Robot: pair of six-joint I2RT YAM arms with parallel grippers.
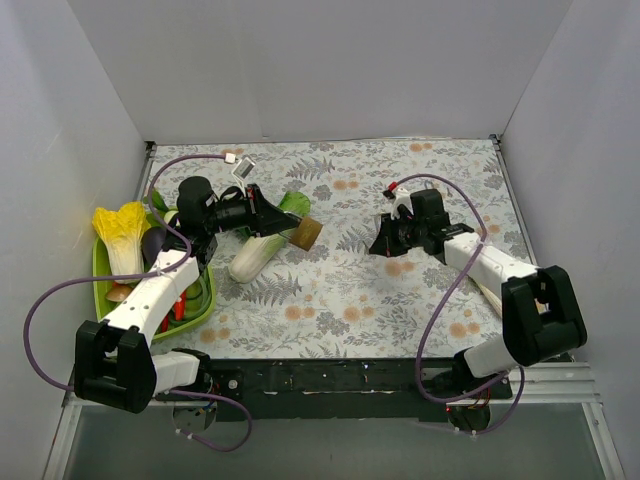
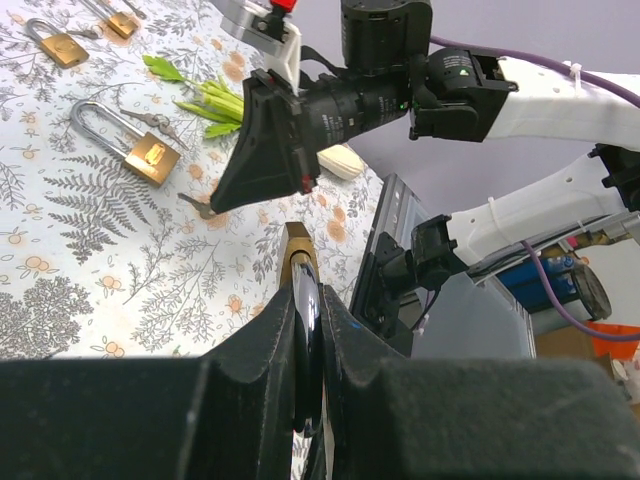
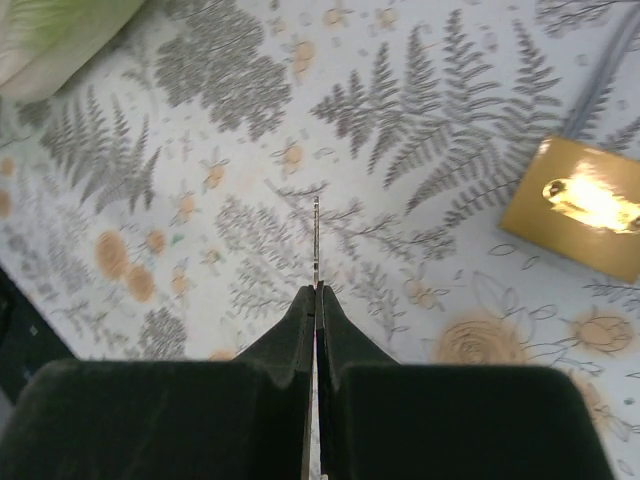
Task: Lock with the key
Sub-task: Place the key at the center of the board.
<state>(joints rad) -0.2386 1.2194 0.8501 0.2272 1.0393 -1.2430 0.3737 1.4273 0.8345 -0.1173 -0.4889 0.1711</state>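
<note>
My left gripper (image 1: 275, 222) is shut on the shiny shackle of a brass padlock (image 1: 307, 233) and holds it out toward the table's middle. In the left wrist view the jaws (image 2: 308, 290) pinch the shackle, and the brass body (image 2: 298, 250) points away. My right gripper (image 1: 380, 243) is shut on a thin metal key (image 3: 316, 240), seen edge-on past its fingertips (image 3: 316, 292). The padlock's body (image 3: 585, 205) shows at the right of the right wrist view, apart from the key. The right gripper (image 2: 262, 150) faces the padlock, its key tip (image 2: 195, 207) to the right of it in the top view.
A green tray (image 1: 100, 290) of vegetables with a yellow cabbage (image 1: 120, 235) stands at the left. A white-green cabbage (image 1: 262, 250) lies under the left gripper. The left wrist view shows spare padlocks (image 2: 150, 152) (image 2: 55, 42) with keys and some greens (image 2: 205, 98). White walls enclose the table.
</note>
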